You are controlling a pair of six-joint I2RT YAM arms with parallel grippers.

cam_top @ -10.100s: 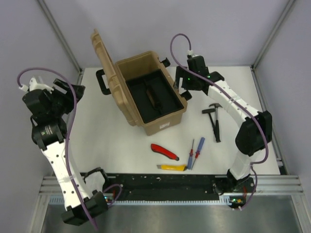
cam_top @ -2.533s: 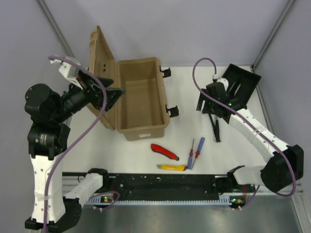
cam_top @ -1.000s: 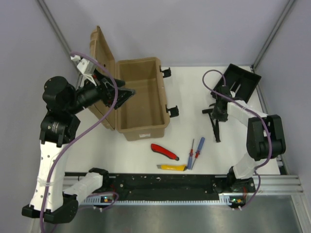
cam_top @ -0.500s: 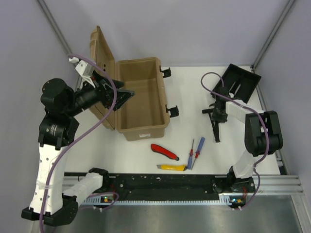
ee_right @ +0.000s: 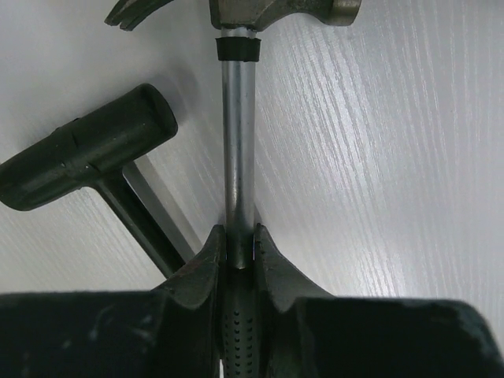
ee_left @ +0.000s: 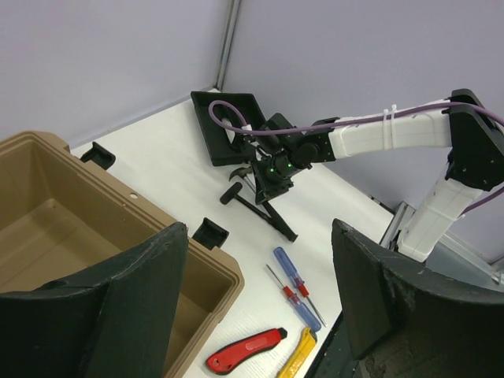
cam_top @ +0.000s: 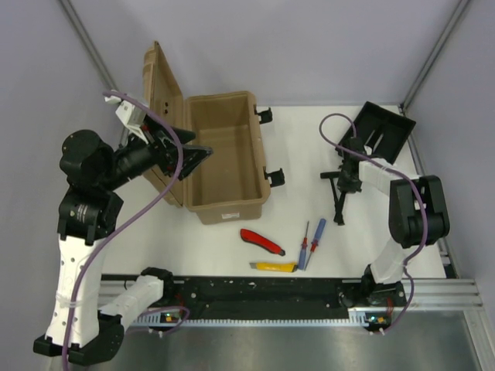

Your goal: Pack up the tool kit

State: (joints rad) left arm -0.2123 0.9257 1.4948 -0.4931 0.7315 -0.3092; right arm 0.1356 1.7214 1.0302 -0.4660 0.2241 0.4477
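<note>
The tan toolbox (cam_top: 226,202) stands open, its inside bare and its lid (cam_top: 158,93) upright. My left gripper (cam_top: 193,157) hangs open over the box's left rim (ee_left: 206,265); nothing lies between its fingers (ee_left: 146,295). My right gripper (ee_right: 239,242) is shut on the steel shaft of a claw hammer (ee_right: 238,134), low on the white table (cam_top: 305,162). A black mallet (ee_right: 87,157) lies against that hammer. Its handle (cam_top: 339,210) points toward the front. A red knife (cam_top: 261,240), a yellow knife (cam_top: 274,267) and two screwdrivers (cam_top: 317,230) lie near the front.
A shallow black divided tray (cam_top: 384,127) sits at the back right corner, just beyond my right gripper. Black latches (cam_top: 274,176) stick out from the box's right side. Grey walls close in the table on three sides.
My right gripper has shut on the hammer's shaft and the handle has swung slightly left. The left arm has drifted a little leftward by the box. Earlier, the black tray came out of the box.
</note>
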